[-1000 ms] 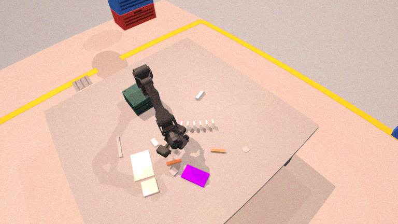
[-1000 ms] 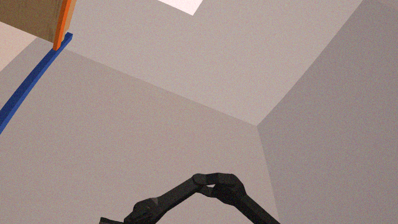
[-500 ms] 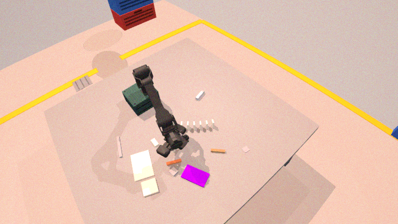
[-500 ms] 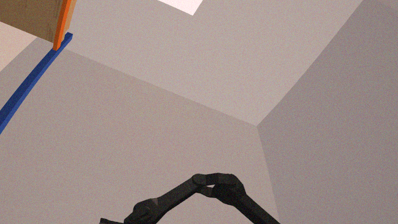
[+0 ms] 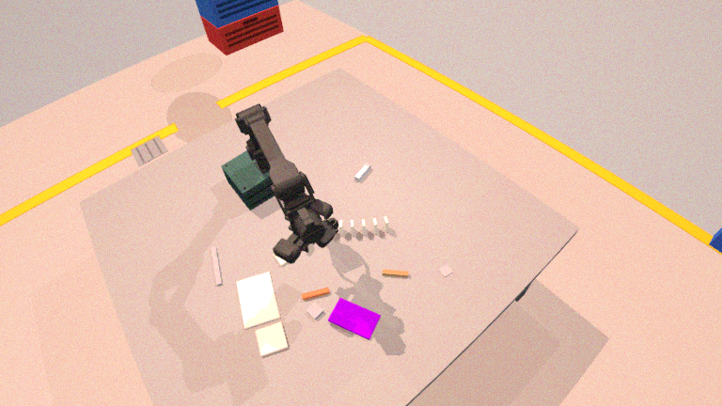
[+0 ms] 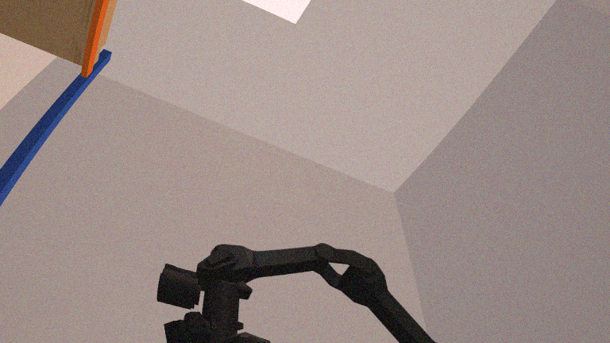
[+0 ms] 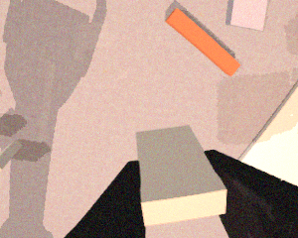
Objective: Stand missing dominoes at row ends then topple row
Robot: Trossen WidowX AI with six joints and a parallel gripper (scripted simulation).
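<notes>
My gripper (image 5: 308, 245) (image 7: 172, 166) is shut on a cream domino (image 5: 310, 249) (image 7: 181, 171), whose long grey face and bright end show between the black fingers in the wrist view. Several pale dominoes (image 5: 363, 225) stand in an evenly spaced row just right of the gripper in the top view; the row's near end is close to the gripper and may be partly hidden. One standing domino (image 7: 6, 156) shows at the wrist view's left edge. A white block (image 5: 363, 173) lies behind the row. Another pale piece (image 5: 279, 259) is partly hidden under the gripper. The exterior view shows only the arm.
Orange bars (image 5: 315, 293) (image 5: 395, 273) (image 7: 204, 42), a purple slab (image 5: 353, 319), cream slabs (image 5: 258, 299) (image 5: 271, 338) (image 7: 283, 154) and pink squares (image 5: 314, 311) (image 5: 446, 271) (image 7: 248, 14) lie in front. A pink bar (image 5: 215, 266) lies left; a green box (image 5: 245, 178) is beside the arm.
</notes>
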